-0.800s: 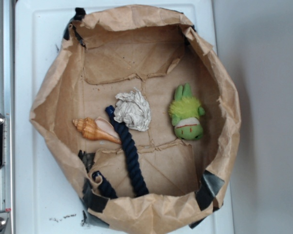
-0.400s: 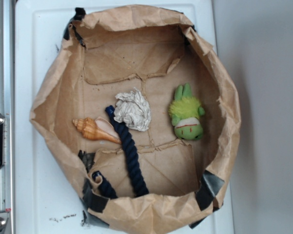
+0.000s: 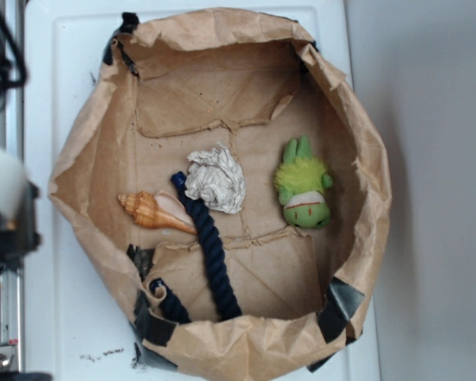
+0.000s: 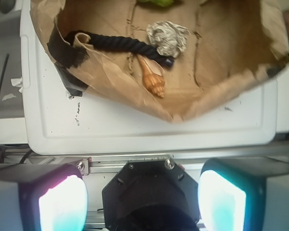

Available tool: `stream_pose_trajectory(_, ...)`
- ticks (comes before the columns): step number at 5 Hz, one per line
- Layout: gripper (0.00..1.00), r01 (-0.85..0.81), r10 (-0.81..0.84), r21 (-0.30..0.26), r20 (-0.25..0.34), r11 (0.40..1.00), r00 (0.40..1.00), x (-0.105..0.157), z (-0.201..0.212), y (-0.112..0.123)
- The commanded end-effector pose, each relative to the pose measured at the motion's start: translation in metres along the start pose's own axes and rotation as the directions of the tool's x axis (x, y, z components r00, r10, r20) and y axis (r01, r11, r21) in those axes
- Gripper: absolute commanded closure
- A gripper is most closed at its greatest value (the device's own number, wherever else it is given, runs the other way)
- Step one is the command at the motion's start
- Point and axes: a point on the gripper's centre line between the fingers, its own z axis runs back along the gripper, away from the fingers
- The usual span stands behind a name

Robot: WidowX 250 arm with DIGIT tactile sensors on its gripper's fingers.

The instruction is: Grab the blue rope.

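Navy-blue, the blue rope (image 3: 209,252) is lying inside the paper bag (image 3: 357,143), just beside the seashell (image 3: 152,211). The gripper (image 4: 142,199) is hovering outside the bag, jaws spread, probably readying an approach.

Soft, even daylight; both views slightly blurry. Pale shadow lies right of the paper bag (image 3: 357,143). The gripper (image 4: 143,199) fingers (image 4: 62,204) are defocused, glowing pink and cyan.
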Motion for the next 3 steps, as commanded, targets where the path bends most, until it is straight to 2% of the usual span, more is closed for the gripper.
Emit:
stream_pose_trajectory(1, 0.0, 0.176, -0.172, -0.048, 0.077, 0.983, 0.982, 0.028, 0.004, 0.018)
stream_pose_trajectory(2, 0.0, 0.411, -0.405, -0.073, 0.091, 0.909, 0.91, 0.048, -0.006, 0.027)
stream_pose_trajectory(3, 0.0, 0.491, -0.482, -0.062, 0.118, 0.869, 0.868, 0.074, -0.002, 0.027)
